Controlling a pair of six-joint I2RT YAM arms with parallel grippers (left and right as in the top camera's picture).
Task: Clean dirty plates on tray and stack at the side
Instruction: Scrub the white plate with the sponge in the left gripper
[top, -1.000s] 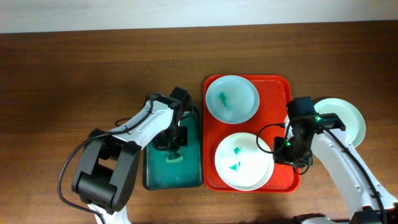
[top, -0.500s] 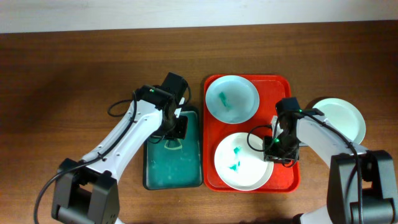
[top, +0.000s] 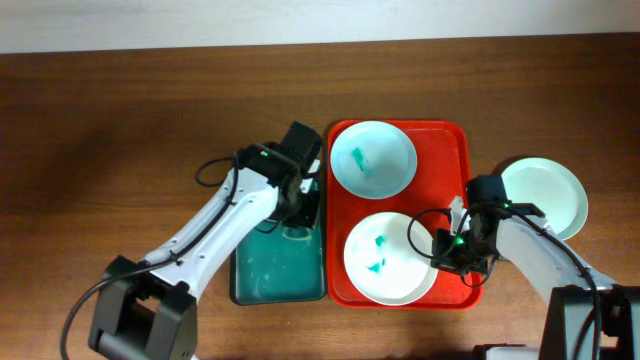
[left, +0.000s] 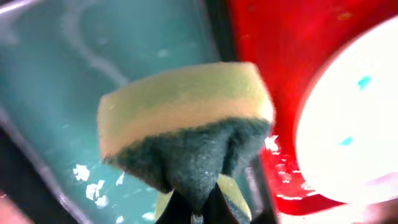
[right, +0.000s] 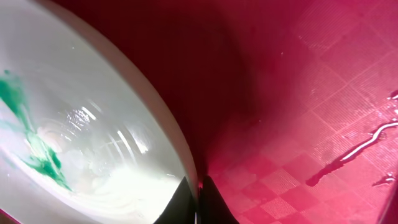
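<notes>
The left arm (top: 215, 225) is stretched diagonally from the lower left up and to the right and bent at the wrist. The left gripper (top: 294, 216) is pointed downward, and its fingers are drawn tightly together on a sponge (left: 186, 118), which is clamped at its dark underside. The right arm (top: 535, 255) is folded in from the lower right with the forearm laid leftward, and the right gripper (top: 447, 250) is held low, its fingertips (right: 180, 202) closed narrowly over the rim of a plate (right: 93, 124).
</notes>
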